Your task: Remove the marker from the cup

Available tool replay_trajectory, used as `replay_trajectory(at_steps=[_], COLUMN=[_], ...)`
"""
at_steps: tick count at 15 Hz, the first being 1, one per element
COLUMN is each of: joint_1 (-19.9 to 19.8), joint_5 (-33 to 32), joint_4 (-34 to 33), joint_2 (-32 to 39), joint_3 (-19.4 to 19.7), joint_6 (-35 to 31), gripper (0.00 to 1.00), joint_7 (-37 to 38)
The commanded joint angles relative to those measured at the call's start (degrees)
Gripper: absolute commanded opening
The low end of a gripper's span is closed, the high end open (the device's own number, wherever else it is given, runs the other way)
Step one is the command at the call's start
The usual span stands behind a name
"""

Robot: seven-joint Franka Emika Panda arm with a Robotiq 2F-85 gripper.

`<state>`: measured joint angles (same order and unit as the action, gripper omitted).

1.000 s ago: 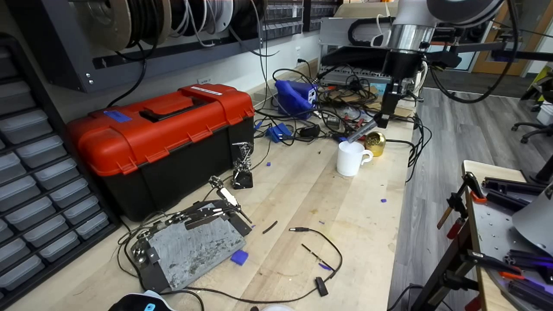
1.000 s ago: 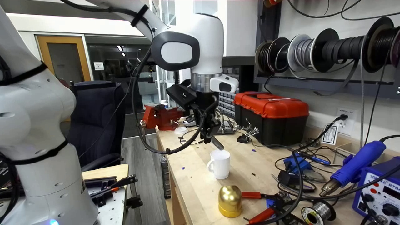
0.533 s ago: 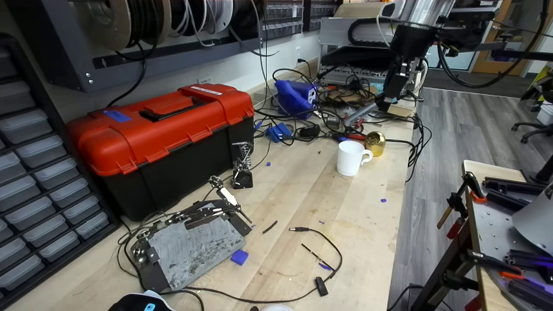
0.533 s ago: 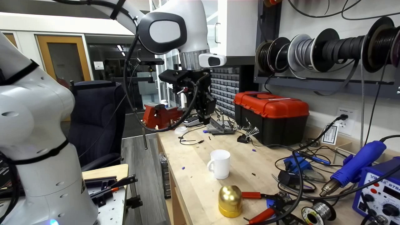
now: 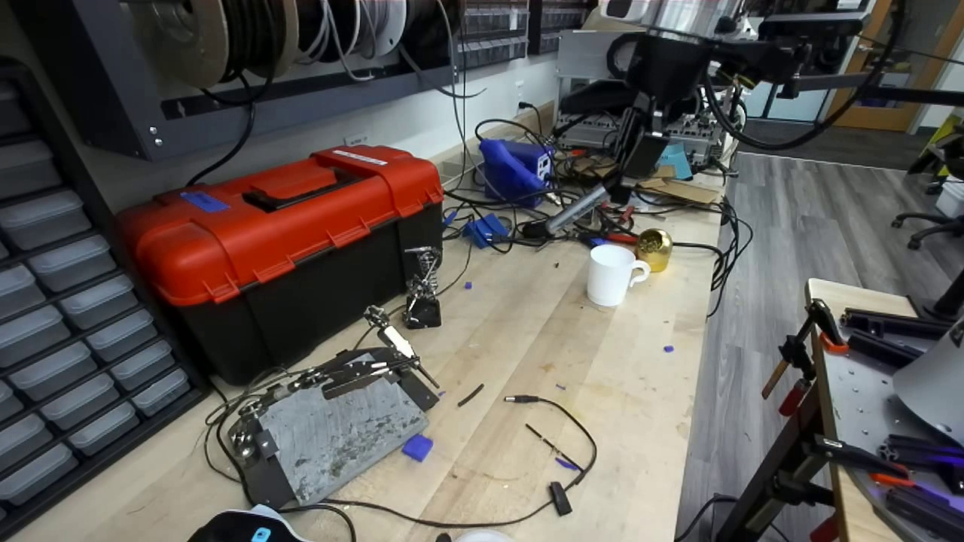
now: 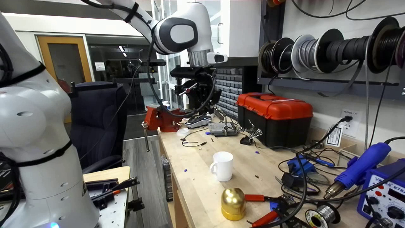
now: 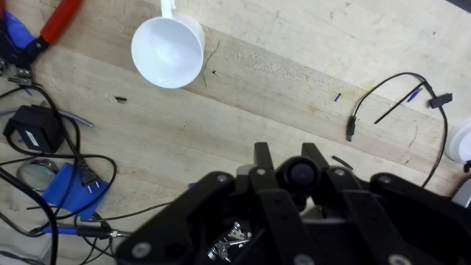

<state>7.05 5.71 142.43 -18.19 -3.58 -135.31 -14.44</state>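
Note:
The white cup (image 5: pixel 608 277) stands upright on the workbench in both exterior views (image 6: pixel 222 166). In the wrist view the cup (image 7: pixel 167 53) shows from above, with nothing inside it. My gripper (image 5: pixel 620 186) is shut on the marker (image 5: pixel 577 211), a slim silvery grey stick that slants down from the fingertips. In the wrist view the marker's round black end (image 7: pixel 302 173) sits between the two fingers of the gripper (image 7: pixel 285 154). The gripper and marker are raised above the bench, apart from the cup.
A red and black toolbox (image 5: pixel 294 248) stands against the wall. A gold sponge holder (image 6: pixel 233 204) and red-handled pliers (image 6: pixel 265 218) are near the cup. Black cables (image 6: pixel 303 177) and a blue soldering station (image 6: pixel 384 193) crowd the wall side. A helping-hands stand (image 5: pixel 343 429) sits farther along.
My gripper has carried the marker from just at the cup's mouth up and away, toward the toolbox side. The cup has not moved.

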Motion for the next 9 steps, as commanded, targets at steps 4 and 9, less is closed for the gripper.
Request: replay_trajectory(at_steps=[4, 9], joint_1=[1.1, 0.0], joint_5=[6.7, 5.6], joint_4=[-12.2, -15.3], joint_2=[20.6, 28.9], joint_3=[-0.5, -3.6], joint_6=[-4.6, -6.0], gripper=[0.04, 0.04], joint_7=[-3.3, -3.1])
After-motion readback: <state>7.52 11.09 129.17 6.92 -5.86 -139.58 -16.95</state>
